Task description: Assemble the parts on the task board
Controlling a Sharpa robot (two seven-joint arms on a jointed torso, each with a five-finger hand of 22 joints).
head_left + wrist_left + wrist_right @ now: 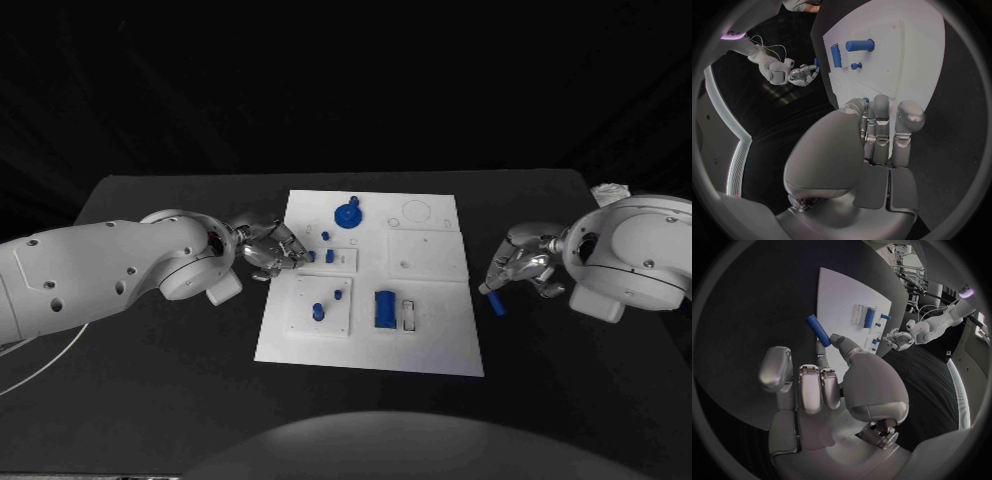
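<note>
The white task board (433, 340) lies mid-table. On it stand a round blue part (348, 214), a thick blue cylinder (385, 308) and small blue pegs (330, 256). My left hand (271, 248) is at the board's left edge, fingers curled, and hovers empty by a small blue peg (310, 256); the left wrist view shows a bit of that blue peg (866, 100) just beyond the fingertips of the left hand (879, 135). My right hand (522, 265) hovers just off the board's right edge and pinches a blue rod (493, 300) by its upper end; the right wrist view shows the rod (817, 330) at the right hand's (826, 390) fingertips.
Two more small pegs (319, 312) stand in the board's near-left square plate. A white slotted frame (411, 315) sits beside the cylinder. Bare black table (159, 370) surrounds the board.
</note>
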